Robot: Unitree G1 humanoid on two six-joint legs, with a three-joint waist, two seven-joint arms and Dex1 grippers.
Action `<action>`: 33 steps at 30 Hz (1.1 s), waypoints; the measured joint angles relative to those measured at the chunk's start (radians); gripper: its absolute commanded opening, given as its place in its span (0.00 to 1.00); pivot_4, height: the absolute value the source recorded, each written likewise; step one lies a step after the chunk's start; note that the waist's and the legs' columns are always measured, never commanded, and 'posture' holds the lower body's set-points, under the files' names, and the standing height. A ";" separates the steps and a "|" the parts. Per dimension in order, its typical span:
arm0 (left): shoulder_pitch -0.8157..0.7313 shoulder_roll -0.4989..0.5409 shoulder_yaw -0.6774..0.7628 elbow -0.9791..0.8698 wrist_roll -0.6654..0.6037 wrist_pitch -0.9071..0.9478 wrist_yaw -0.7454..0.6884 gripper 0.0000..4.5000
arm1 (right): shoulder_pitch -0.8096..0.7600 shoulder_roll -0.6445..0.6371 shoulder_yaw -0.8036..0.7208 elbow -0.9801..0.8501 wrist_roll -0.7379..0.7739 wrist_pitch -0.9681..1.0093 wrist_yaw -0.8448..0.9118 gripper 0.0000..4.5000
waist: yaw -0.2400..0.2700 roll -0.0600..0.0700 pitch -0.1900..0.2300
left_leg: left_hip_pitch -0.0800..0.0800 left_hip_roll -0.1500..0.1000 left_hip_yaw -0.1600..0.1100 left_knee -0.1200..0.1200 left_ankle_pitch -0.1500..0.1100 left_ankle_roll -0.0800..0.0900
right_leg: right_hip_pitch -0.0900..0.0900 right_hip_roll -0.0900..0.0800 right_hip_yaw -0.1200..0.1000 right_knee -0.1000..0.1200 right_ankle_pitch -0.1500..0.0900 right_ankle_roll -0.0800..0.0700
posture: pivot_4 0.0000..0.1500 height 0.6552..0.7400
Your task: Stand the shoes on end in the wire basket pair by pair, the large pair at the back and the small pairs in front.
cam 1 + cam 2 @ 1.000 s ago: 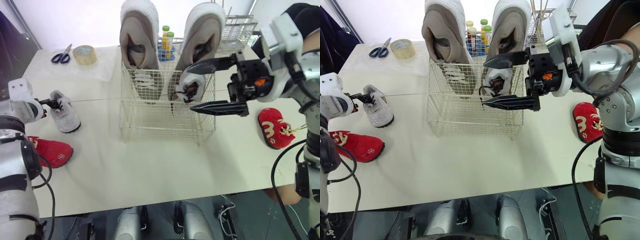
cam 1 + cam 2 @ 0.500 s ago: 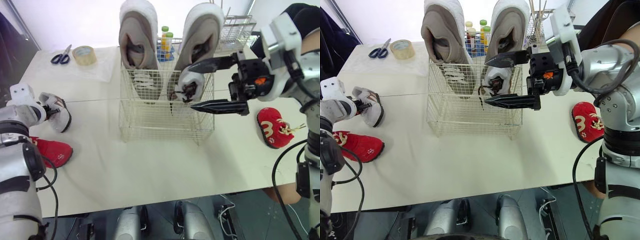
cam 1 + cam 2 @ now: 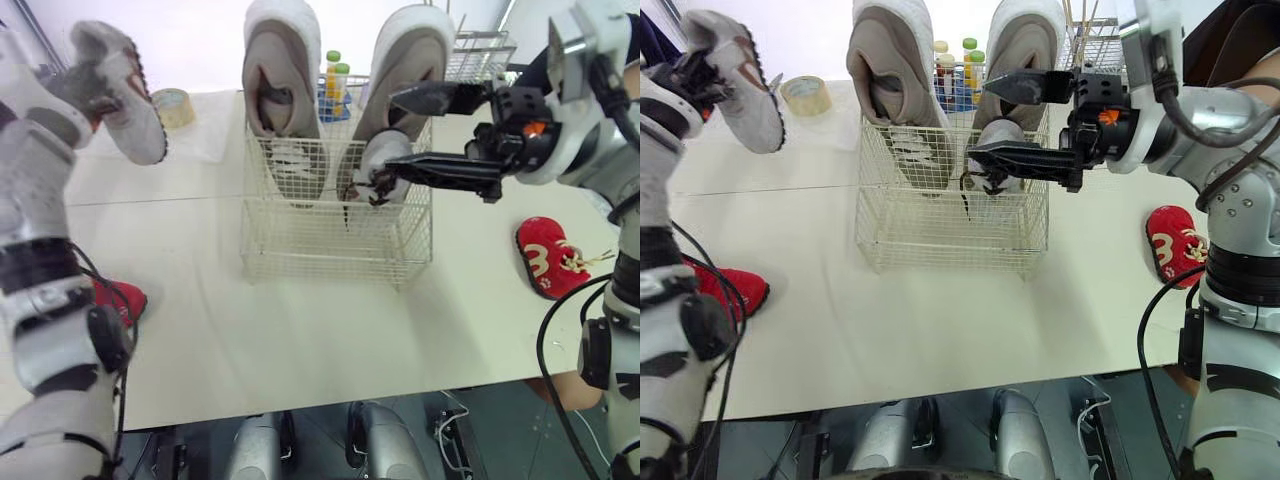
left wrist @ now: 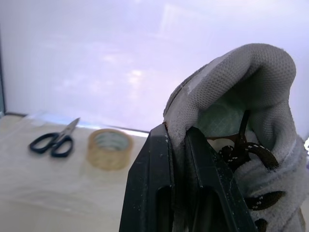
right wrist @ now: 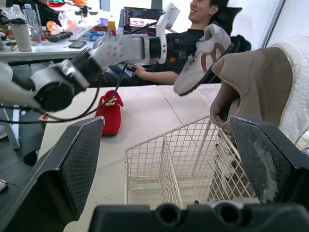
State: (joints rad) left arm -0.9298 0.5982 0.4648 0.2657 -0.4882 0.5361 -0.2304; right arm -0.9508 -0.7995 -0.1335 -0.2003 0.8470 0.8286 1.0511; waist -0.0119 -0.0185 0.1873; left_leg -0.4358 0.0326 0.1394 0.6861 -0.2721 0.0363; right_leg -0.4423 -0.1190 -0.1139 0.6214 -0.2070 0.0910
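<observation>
Roughly half done: large pair [image 3: 283,70] upright at back of wire basket [image 3: 330,240], grey shoe [image 3: 382,160] stood in front beside the wide-open, empty right gripper [image 3: 393,133]; left gripper [image 4: 176,133] clamps its mate [image 3: 125,95] high at left; left red shoe [image 3: 120,298] and right red shoe [image 3: 545,257] lie on the table [image 3: 300,340].

the two head views look forward and down over the white table [image 3: 300,330], both taking in the wire basket [image 3: 335,225] mid-table. the left wrist view sits right against the small grey shoe [image 4: 227,77], facing the tape roll [image 4: 110,148] and scissors [image 4: 52,141]. the right wrist view looks across the basket toward that shoe and a seated person [image 5: 193,43].
</observation>
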 measured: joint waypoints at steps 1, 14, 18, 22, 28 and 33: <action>0.021 -0.030 0.002 -0.077 -0.003 -0.011 0.027 0.01 | 0.001 0.000 0.000 0.001 -0.001 -0.003 -0.004 1.00 | 0.000 0.000 0.000 | 0.000 0.000 0.000 0.000 0.000 0.000 | 0.000 0.000 0.000 0.000 0.000 0.000 | 1.00 1.00; 0.159 -0.250 -0.001 -0.594 -0.112 -0.157 0.149 0.01 | 0.006 0.001 0.012 0.027 -0.019 -0.010 -0.007 1.00 | 0.005 0.000 0.000 | 0.001 0.000 -0.001 0.002 0.000 0.000 | 0.002 0.000 0.000 -0.001 0.000 0.000 | 1.00 1.00; 0.216 -0.281 -0.081 -0.654 -0.089 -0.200 0.134 0.01 | -0.003 0.001 0.026 0.045 -0.025 -0.010 0.004 1.00 | 0.007 0.000 0.000 | 0.001 0.000 -0.002 0.003 0.000 0.000 | 0.003 0.000 0.000 -0.001 0.000 0.000 | 1.00 1.00; 0.251 -0.325 -0.206 -0.664 0.002 -0.317 0.077 0.01 | -0.030 0.001 0.044 0.058 -0.040 -0.010 0.025 1.00 | 0.014 0.000 0.000 | 0.001 0.000 -0.001 0.004 0.000 0.001 | 0.003 0.000 0.000 -0.001 0.000 0.000 | 1.00 1.00; 0.318 -0.399 -0.318 -0.617 0.147 -0.500 0.053 0.01 | -0.039 0.000 0.051 0.058 -0.048 -0.007 0.039 1.00 | 0.024 0.000 0.000 | 0.001 0.000 -0.002 0.006 -0.001 0.001 | 0.003 0.000 0.000 0.000 0.000 0.000 | 1.00 1.00; 0.381 -0.468 -0.372 -0.506 0.260 -0.662 0.060 0.01 | -0.044 -0.011 0.050 0.041 -0.046 0.011 0.035 1.00 | 0.026 0.000 0.000 | 0.001 0.001 -0.002 0.009 -0.002 0.004 | 0.004 0.000 0.000 0.001 0.000 0.000 | 1.00 1.00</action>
State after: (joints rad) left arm -0.5491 0.1297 0.0929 -0.2405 -0.2286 -0.1254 -0.1709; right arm -0.9945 -0.8100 -0.0835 -0.1590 0.8012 0.8393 1.0859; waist 0.0142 -0.0182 0.1870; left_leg -0.4347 0.0334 0.1372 0.6948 -0.2741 0.0400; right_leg -0.4382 -0.1192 -0.1142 0.6219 -0.2068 0.0905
